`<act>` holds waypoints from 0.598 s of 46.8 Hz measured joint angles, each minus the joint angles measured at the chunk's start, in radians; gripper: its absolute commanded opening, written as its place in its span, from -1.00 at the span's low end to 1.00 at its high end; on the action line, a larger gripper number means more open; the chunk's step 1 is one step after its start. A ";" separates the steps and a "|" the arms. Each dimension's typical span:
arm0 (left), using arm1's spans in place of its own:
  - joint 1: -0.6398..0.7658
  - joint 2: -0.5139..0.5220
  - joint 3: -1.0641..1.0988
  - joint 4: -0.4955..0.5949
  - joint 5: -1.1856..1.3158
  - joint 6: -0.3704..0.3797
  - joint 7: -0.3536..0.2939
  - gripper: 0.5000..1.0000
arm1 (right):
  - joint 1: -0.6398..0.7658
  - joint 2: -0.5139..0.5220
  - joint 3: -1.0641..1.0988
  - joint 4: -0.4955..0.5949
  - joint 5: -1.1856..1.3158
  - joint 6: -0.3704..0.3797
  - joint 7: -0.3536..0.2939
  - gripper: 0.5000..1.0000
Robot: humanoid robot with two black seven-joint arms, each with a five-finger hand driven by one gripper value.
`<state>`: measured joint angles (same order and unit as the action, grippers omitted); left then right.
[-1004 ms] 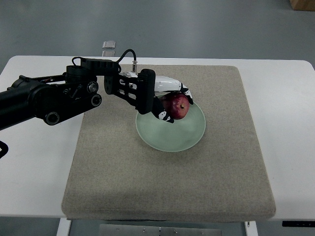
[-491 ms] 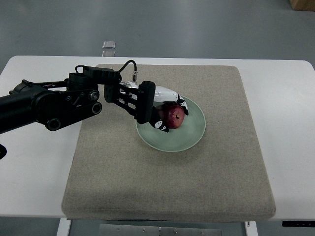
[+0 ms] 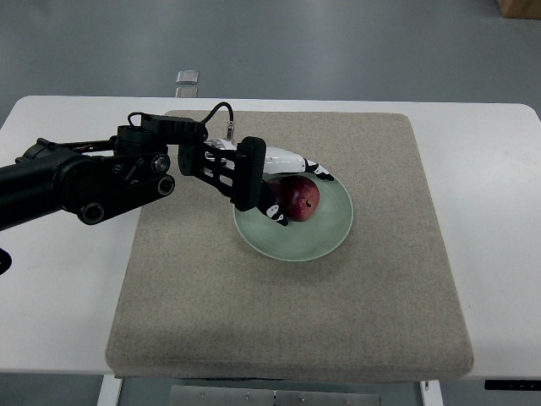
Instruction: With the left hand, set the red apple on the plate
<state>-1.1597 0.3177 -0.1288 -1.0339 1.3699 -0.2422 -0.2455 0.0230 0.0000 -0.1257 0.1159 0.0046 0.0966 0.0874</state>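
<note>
In the top view, the left robot hand point(image 3: 283, 180) has loosened since half a second ago: its white fingers point(image 3: 297, 159) now splay out over the far side of the red apple point(image 3: 297, 196) rather than wrapping down around it, and more of the fruit's red skin shows. The lower dark fingertips sit just beside the apple's near-left side; whether they touch it I cannot tell. The apple has stayed where it was, resting on the middle of the plate point(image 3: 325, 230), and the black arm reaching in from the left edge has barely shifted. There is one apple, one pale green round plate and one robot hand in sight; the right arm does not show. The plate lies on a single square beige mat point(image 3: 296, 313), toward its far middle, and the mat covers most of a white surface point(image 3: 490, 211) with rounded corners. Beyond the surface the floor point(image 3: 338, 51) is plain grey, with one small clear object point(image 3: 188, 76) lying on it near the far edge and a brown box corner point(image 3: 520, 7) at the top right.
</note>
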 measured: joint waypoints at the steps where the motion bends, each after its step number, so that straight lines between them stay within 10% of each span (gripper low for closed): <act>1: 0.000 0.000 0.000 0.004 0.000 0.000 0.000 0.86 | 0.000 0.000 0.000 0.000 0.000 0.000 0.000 0.86; 28: -0.005 0.021 -0.061 0.221 -0.009 0.030 -0.003 0.96 | 0.000 0.000 0.000 0.000 0.000 0.000 0.000 0.86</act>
<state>-1.1651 0.3389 -0.1900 -0.8126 1.3612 -0.2123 -0.2483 0.0230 0.0000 -0.1256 0.1159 0.0046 0.0966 0.0875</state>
